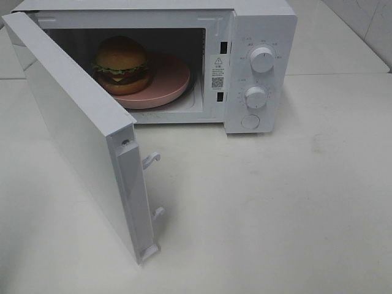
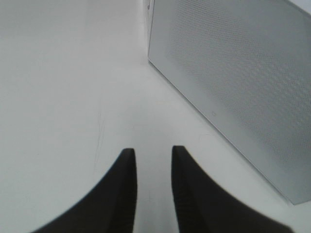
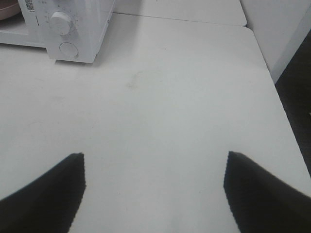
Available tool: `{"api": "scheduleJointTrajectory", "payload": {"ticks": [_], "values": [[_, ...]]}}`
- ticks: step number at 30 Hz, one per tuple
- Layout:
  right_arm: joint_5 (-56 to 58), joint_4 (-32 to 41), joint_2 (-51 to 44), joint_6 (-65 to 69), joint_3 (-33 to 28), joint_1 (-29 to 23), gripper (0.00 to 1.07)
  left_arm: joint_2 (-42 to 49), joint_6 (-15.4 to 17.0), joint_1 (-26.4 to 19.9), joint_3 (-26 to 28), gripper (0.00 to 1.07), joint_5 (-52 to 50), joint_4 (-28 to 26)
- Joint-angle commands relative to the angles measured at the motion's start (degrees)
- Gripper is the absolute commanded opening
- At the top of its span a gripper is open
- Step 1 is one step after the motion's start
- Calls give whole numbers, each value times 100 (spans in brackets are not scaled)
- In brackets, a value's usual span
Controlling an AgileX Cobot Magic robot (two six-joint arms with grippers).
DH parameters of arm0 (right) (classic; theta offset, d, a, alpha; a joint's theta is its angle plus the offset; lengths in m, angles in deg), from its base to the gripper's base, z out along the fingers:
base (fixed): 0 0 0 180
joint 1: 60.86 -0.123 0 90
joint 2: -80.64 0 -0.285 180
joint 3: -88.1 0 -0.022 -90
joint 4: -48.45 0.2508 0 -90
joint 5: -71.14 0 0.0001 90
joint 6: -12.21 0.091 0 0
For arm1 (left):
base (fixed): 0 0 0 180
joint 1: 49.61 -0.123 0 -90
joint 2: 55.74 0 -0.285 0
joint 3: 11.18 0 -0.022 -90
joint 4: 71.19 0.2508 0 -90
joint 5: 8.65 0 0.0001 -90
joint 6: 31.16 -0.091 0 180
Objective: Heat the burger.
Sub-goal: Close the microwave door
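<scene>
The burger [image 1: 121, 61], with a tan domed bun and a green lettuce edge, sits on a pink plate [image 1: 174, 79] inside the white microwave [image 1: 263, 24]. The microwave door [image 1: 73, 122] stands swung open toward the front left. Neither gripper shows in the exterior high view. In the left wrist view my left gripper [image 2: 153, 160] hovers over the white table beside the door's dotted grey panel [image 2: 233, 82]; its black fingers stand a narrow gap apart with nothing between them. My right gripper [image 3: 155, 155] is wide open and empty over bare table, well away from the microwave's control panel [image 3: 68, 24].
Two round knobs [image 1: 263, 59] [image 1: 255, 97] and a round button [image 1: 250, 121] sit on the microwave's right front. Two white latch hooks [image 1: 152, 160] stick out of the door's edge. The table edge [image 3: 272, 82] and a dark drop lie to the right.
</scene>
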Motion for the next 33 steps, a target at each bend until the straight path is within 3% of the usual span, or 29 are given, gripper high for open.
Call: {"api": "scheduleJointTrajectory", "payload": {"ticks": [1,8,21,25,27,30,33], "values": [[-80,-17,-189,29,-11,34,76,-430,6,-11,34,0,-550,-69],[-80,-17,-189,29,-11,34,76,-831,-17,-11,-52,0,-1621,-69],[-80,-17,-189,23,-11,34,76,-1255,-17,-11,-1581,0,-4721,-252],[-80,-17,-189,23,-11,34,76,-1392,-17,-11,-1805,0,-5283,-252],[-80,-17,-189,23,-11,34,76,-1662,11,11,-2040,0,-6028,-235],[-80,-17,-189,23,-11,34,76,-1753,46,11,-2091,0,-6142,-206],[-80,-17,-189,23,-11,34,76,-2149,120,11,-2235,0,-6795,92]]}}
